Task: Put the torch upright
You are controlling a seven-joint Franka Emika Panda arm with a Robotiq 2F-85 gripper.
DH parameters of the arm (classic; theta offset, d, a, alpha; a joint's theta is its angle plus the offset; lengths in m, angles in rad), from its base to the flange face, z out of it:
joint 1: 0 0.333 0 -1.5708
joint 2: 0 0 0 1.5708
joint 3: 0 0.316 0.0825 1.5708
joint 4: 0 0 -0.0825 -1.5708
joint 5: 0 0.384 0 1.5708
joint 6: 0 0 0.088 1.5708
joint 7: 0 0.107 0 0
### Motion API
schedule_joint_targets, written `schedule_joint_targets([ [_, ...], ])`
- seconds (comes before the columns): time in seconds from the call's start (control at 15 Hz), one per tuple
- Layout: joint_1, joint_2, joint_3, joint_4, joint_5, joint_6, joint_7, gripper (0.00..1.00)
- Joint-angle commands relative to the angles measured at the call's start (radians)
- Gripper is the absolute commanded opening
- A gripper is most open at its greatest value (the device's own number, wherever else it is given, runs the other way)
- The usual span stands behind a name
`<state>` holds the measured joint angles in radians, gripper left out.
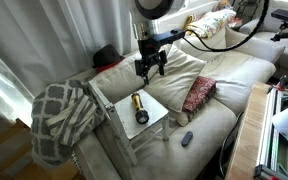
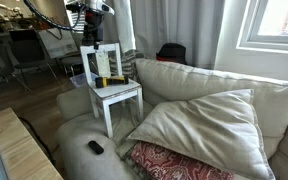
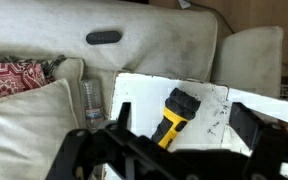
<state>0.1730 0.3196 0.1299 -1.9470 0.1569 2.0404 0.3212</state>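
Observation:
The torch (image 1: 140, 108) has a yellow-gold body and a wider black head. It lies on its side on the white chair seat (image 1: 156, 118). It also shows in the wrist view (image 3: 170, 117), with the head pointing up and to the right, and in an exterior view (image 2: 100, 81). My gripper (image 1: 149, 68) hangs above the chair, open and empty, well clear of the torch. In the wrist view its two dark fingers (image 3: 184, 114) stand on either side of the torch. It also shows in an exterior view (image 2: 94, 25).
The chair stands on a beige sofa (image 1: 224, 75). A small flat dark remote (image 1: 187, 138) lies on the sofa and shows in the wrist view (image 3: 104, 38). A red patterned cushion (image 1: 198, 93), a plaid blanket (image 1: 62, 115) and a clear bottle (image 3: 92, 100) are nearby.

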Motion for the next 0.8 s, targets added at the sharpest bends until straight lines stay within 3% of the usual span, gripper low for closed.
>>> schedule_joint_targets([
  [0.0,0.006,0.004,-0.006,0.009,0.002,-0.003,0.002,1.0],
  [0.4,0.011,0.013,0.002,0.019,0.003,0.001,-0.006,1.0],
  [0.73,-0.016,0.139,-0.014,0.058,0.048,0.096,-0.039,1.0],
])
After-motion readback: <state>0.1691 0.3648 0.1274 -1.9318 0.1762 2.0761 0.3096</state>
